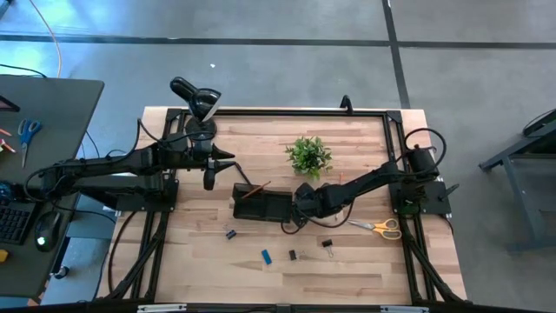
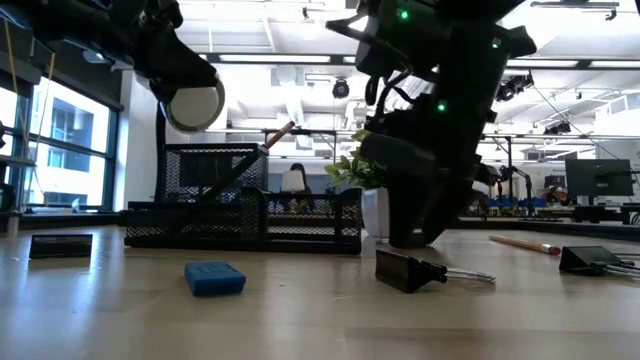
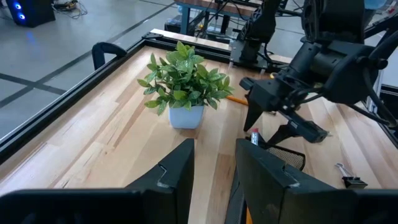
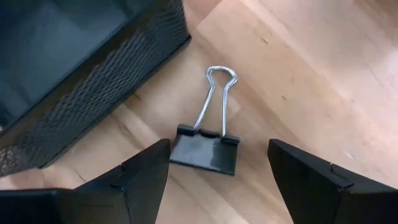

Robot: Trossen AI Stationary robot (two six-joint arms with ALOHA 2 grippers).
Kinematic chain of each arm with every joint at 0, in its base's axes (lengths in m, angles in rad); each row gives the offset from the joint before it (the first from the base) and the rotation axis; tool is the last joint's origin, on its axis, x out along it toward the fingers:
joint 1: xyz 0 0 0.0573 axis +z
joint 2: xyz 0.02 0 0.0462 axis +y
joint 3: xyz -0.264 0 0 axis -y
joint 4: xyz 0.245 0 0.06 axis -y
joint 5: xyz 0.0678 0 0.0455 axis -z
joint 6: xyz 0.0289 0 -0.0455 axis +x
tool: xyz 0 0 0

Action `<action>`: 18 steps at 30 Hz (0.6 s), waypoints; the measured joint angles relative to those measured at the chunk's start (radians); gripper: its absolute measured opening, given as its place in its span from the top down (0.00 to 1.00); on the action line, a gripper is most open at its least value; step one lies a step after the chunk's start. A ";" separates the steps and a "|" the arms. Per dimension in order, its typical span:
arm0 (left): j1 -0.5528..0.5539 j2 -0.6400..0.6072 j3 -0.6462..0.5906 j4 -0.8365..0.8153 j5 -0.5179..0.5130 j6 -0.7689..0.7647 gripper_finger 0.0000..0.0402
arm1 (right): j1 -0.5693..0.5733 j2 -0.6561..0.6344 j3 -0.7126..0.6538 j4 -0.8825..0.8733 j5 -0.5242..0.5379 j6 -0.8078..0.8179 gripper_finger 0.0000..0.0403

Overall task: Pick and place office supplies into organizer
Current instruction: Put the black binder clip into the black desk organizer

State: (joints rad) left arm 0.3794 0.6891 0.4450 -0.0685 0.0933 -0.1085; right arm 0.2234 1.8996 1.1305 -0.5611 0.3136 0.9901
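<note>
Right gripper (image 4: 217,180) is hovering low over a black binder clip (image 4: 205,151) at the organizer's (image 1: 263,207) right end, fingers spread wide with the clip between them, not touching it. The clip is lying flat on the table (image 1: 347,269), wire handles pointing away from the gripper, just beside the organizer's mesh wall. From above, the gripper is sitting roughly at table centre, arm reaching in from 3 o'clock.

Left gripper (image 3: 214,174) is hanging above the table at about 10 o'clock from the organizer, near the lamp (image 1: 196,103). Its fingers are partly apart with nothing visible between them. It's facing the potted plant (image 1: 308,155) across bare wood.

Organizer is sitting mid-table, black mesh tray with a taller section at its left end. An orange pencil (image 1: 254,189) is leaning in that taller section, tip sticking out toward 1 o'clock.

Loose supplies still on the table:
- yellow-handled scissors (image 1: 380,227) at 3 o'clock from the organizer, near the right arm's base
- blue eraser (image 1: 267,256) at 6 o'clock
- small binder clip (image 1: 232,233) at 7 o'clock
- another small clip (image 1: 292,254) just right of the eraser
- fourth clip (image 1: 327,246) at 5 o'clock

Plant is standing at 1 o'clock from the organizer, well apart from it.
</note>
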 joint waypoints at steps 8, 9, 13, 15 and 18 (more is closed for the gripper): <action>0.000 0.000 0.000 0.000 0.000 0.000 0.74 | -0.001 0.000 0.000 0.002 0.024 0.005 0.38; 0.000 0.000 0.000 0.000 0.000 0.000 0.74 | -0.001 0.000 0.000 0.002 0.018 0.006 0.40; 0.000 0.000 0.000 0.000 0.000 0.000 0.74 | -0.001 0.000 0.000 0.003 0.006 0.007 0.48; 0.000 0.000 0.000 0.000 0.000 0.000 0.74 | -0.003 0.000 0.000 0.003 -0.004 0.007 0.53; 0.000 0.000 0.000 0.000 0.000 0.000 0.74 | -0.006 0.000 0.000 0.001 -0.016 0.007 0.60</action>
State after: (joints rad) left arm 0.3794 0.6891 0.4450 -0.0685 0.0933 -0.1085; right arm 0.2175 1.8999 1.1305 -0.5601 0.2979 0.9974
